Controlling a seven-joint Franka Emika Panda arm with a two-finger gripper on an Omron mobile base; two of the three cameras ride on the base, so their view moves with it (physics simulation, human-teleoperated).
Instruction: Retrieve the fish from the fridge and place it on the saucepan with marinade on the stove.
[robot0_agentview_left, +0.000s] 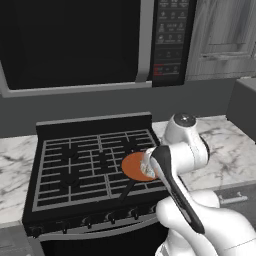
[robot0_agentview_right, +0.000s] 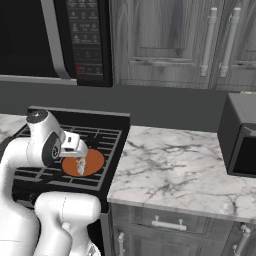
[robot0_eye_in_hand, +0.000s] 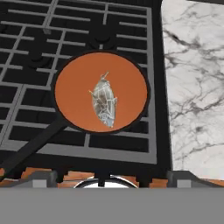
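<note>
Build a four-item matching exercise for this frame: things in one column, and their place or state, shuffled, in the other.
Things:
1. fish
2. saucepan with marinade
3. gripper
4. microwave

Place or state:
A. mounted above the stove
B. open, above the pan, holding nothing
C. lying on the orange-brown inside of the pan
D. sitting on the grates at the stove's front right, next to the marble counter

Pairs: 1-C, 2-D, 3-B, 4-A
</note>
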